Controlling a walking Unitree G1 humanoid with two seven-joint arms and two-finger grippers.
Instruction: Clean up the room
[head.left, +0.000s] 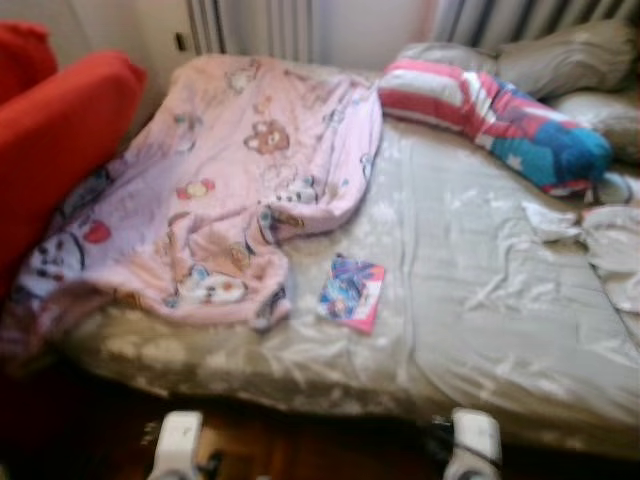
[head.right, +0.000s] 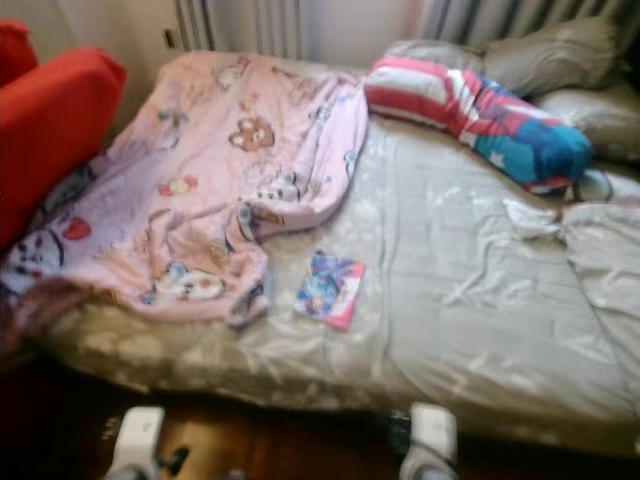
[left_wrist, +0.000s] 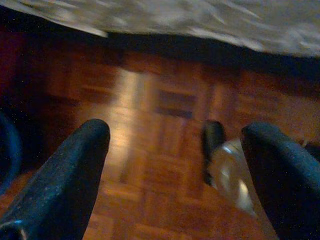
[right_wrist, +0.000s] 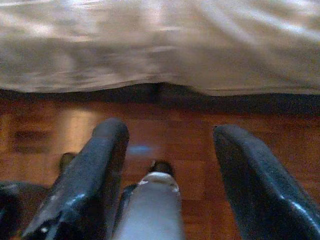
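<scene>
A bed with a grey sheet (head.left: 480, 330) stands before me. A pink cartoon-print blanket (head.left: 220, 190) lies crumpled over its left half. A small colourful book (head.left: 352, 292) rests flat on the sheet beside the blanket's edge. A red, white and blue striped pillow (head.left: 490, 115) lies at the back right. Both arms hang low at the bed's near edge, the left arm (head.left: 178, 440) and the right arm (head.left: 472, 440). My left gripper (left_wrist: 177, 132) is open over the parquet floor (left_wrist: 165, 100), holding nothing. My right gripper (right_wrist: 171, 131) is open too, pointing at the bed's side.
A red armchair (head.left: 60, 130) stands against the bed's left side. Grey pillows (head.left: 565, 55) are stacked at the back right, and a rumpled pale cloth (head.left: 555, 222) lies near them. Grey curtains hang behind the bed.
</scene>
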